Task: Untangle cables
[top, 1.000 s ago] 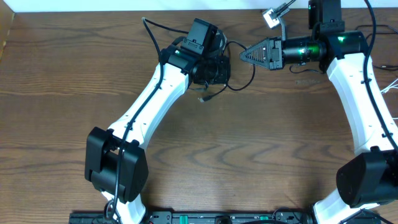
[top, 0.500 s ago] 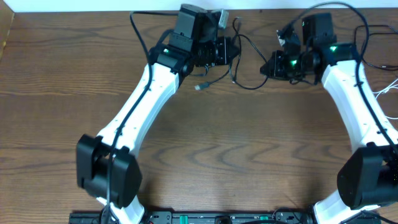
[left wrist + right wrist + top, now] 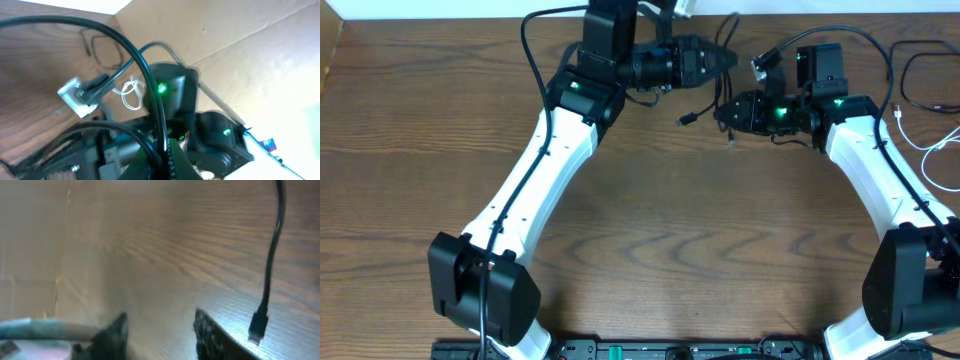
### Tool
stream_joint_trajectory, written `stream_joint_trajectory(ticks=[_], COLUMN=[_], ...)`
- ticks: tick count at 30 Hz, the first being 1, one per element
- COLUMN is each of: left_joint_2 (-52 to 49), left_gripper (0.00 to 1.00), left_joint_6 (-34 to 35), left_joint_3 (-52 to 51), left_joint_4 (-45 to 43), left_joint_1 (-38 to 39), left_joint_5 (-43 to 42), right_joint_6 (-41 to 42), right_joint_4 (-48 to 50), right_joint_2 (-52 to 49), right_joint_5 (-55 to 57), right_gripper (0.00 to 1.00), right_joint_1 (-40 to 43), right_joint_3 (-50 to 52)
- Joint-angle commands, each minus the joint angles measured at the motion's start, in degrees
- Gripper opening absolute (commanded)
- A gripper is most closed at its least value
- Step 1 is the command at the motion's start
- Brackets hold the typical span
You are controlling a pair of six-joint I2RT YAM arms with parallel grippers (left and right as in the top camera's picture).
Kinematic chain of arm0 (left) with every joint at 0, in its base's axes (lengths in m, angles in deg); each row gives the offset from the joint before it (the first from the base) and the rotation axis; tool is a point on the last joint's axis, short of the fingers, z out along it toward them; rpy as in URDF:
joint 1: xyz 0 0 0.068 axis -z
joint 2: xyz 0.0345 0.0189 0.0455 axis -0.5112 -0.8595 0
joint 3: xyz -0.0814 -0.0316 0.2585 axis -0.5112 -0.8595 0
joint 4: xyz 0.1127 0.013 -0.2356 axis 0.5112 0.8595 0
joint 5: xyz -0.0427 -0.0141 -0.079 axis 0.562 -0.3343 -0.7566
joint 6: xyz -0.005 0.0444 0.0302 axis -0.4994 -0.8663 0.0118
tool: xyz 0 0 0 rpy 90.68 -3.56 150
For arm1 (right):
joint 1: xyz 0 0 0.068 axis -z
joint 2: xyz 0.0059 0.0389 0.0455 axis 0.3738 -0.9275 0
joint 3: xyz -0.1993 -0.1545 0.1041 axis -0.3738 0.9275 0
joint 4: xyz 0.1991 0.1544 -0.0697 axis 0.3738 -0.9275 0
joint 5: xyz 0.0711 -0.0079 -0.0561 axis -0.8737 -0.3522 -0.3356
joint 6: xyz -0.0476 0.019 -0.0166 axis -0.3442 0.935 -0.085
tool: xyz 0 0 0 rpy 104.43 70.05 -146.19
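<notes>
Pinching the black cable [image 3: 272,255] in my left gripper [image 3: 728,60], I have those jaws closed tight on it over the table's [image 3: 670,230] far edge. Its plug [image 3: 256,327] is just beside my right gripper [image 3: 160,326], whose fingers stand apart, holding nothing. The white cable [image 3: 932,150] lies well apart, at the right edge.

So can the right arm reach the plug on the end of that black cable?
Probably yes. The right end effector is open and the plug on the black cable hangs close beside it, with nothing in between. It would likely need to shift sideways first.
</notes>
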Motion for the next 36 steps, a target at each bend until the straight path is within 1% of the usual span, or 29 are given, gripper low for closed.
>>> stream_joint_trajectory(ticks=[1, 3, 5, 8, 9, 15, 16, 19, 22, 25, 27, 28, 29, 30, 31, 33, 35, 36], left_joint_2=[1.86, 1.86, 1.86, 1.81, 1.81, 1.81, 1.81, 1.81, 1.81, 1.81, 1.81, 1.81, 1.81, 1.81, 1.81, 1.81, 1.81, 1.81], left_gripper=[0.08, 0.07, 0.07, 0.07, 0.07, 0.07, 0.07, 0.07, 0.07, 0.08, 0.07, 0.08, 0.08, 0.08, 0.08, 0.12, 0.15, 0.24], left_joint_6=[11.21, 12.02, 11.43, 6.23, 5.70, 5.07, 5.05, 5.05, 5.05, 5.07, 5.05, 5.03, 3.54, 3.15, 2.01, 0.79, -0.42, -1.68], left_joint_3=[1.05, 1.05, 1.05, 1.05, 1.05, 1.05, 1.05, 1.05, 1.05, 1.05, 1.05, 1.05, 1.05, 1.05, 1.05, 1.05, 1.05, 1.05], left_joint_4=[-6.43, -10.21, -11.78, -11.65, -11.17, -4.92, -2.36, 1.07, 1.90, 1.99, 3.37, 3.93, 5.64, 5.92, 6.95, 8.61, 10.21, 11.10], left_joint_1=[-1.46, -1.64, -1.75, -2.14, -2.36, -2.75, -2.75, -2.75, -2.75, -2.75, -2.75, -2.75, -2.75, -2.75, -2.75, -2.75, -2.75, -2.75], left_joint_5=[-2.60, -2.56, -1.01, 0.02, 0.20, 3.76, 5.27, 6.86, 7.34, 7.32, 7.32, 7.34, 7.34, 7.34, 7.34, 7.34, 7.37, 7.39], right_joint_6=[-4.81, -7.67, -9.11, -9.73, -9.94, -10.25, -10.25, -10.23, -9.57, -5.75, -5.01, -5.01, -4.57, -4.50, -3.89, -3.06, -2.43, -2.12], right_joint_4=[0.79, 1.79, 2.34, 2.71, 2.73, 3.02, 3.04, 3.15, 3.34, 3.34, 3.48, 3.50, 3.43, 3.34, 3.23, 3.19, 3.23, 3.30], right_joint_2=[0.13, 0.20, 0.70, 3.02, 4.61, 12.41, 14.53, 17.11, 18.51, 18.69, 18.67, 18.67, 18.67, 18.67, 18.67, 18.67, 18.67, 18.67], right_joint_5=[-8.57, -13.51, -15.17, -15.13, -15.10, -12.79, -10.64, -7.69, -3.91, 1.86, 2.43, 2.23, 2.21, 2.19, 2.23, 1.90, 1.09, 0.48], right_gripper=[0.54, 0.63, 0.67, 0.67, 0.67, 0.68, 0.70, 0.70, 0.68, 0.65, 0.54, 0.46, 0.24, 0.21, 0.09, 0.03, 0.01, 0.01], right_joint_1=[0.07, 0.11, 0.68, 2.25, 3.17, 6.08, 6.14, 6.08, 6.08, 6.10, 6.08, 6.08, 6.03, 6.01, 6.03, 6.01, 6.03, 6.03], right_joint_3=[0.96, 0.90, 0.61, 0.57, 0.57, 0.57, 0.57, 0.57, 0.57, 0.57, 0.57, 0.57, 0.57, 0.57, 0.57, 0.57, 0.57, 0.57])
